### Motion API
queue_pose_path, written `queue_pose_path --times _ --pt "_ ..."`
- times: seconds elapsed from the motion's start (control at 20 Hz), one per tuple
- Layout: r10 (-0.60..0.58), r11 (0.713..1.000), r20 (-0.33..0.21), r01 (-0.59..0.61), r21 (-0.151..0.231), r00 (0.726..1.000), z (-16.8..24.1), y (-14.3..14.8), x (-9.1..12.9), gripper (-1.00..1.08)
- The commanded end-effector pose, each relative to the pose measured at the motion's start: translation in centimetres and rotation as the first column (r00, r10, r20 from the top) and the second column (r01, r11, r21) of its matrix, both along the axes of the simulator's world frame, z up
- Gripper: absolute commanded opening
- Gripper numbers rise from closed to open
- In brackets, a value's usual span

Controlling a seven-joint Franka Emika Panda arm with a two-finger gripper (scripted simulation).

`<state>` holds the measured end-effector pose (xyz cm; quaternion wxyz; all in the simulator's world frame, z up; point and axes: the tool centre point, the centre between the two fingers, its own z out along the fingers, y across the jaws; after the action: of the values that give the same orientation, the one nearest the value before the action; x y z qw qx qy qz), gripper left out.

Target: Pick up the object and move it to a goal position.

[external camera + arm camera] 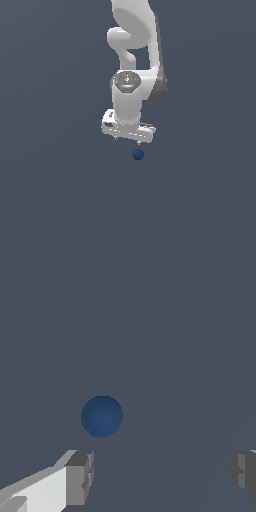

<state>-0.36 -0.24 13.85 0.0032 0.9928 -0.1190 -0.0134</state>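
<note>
The object is a small dark blue ball (138, 154) resting on the plain grey floor, just below the white gripper (128, 139) in the exterior view. In the wrist view the ball (102, 416) lies ahead of the two grey fingertips (80, 476), closer to one finger than the other and outside the gap. The gripper (160, 476) is open wide and holds nothing. It hovers a little above the ball without touching it.
The white arm (135, 60) rises from the gripper toward the top of the exterior view. The floor (55, 200) is a flat dark grey surface with nothing else on it in view.
</note>
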Motion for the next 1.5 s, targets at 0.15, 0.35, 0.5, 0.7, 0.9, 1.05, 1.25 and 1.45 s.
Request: queue_pose_path --times 0.15,0.35,0.5,0.7,0.9,1.05,1.25,1.45 --pt "-0.125 0.992 0.008 0.125 0.0 0.992 -1.7 1.6 0.5 1.0" --pt "-0.215 0.977 0.014 0.215 0.0 0.976 -3.0 2.8 0.8 1.0" --pt "-0.272 0.962 0.018 0.273 0.001 0.962 -3.8 3.6 0.9 1.0" --pt "-0.332 0.943 0.022 0.332 0.002 0.943 -4.7 4.4 1.1 1.0" --pt "-0.372 0.928 0.025 0.372 0.003 0.928 -5.3 4.9 1.2 1.0" --pt "-0.39 0.921 0.027 0.39 0.003 0.92 -5.6 5.2 1.2 1.0" --pt "-0.399 0.917 0.027 0.399 0.003 0.916 -5.7 5.3 1.2 1.0" --pt "-0.395 0.919 0.027 0.395 0.003 0.918 -6.1 5.3 1.2 1.0"
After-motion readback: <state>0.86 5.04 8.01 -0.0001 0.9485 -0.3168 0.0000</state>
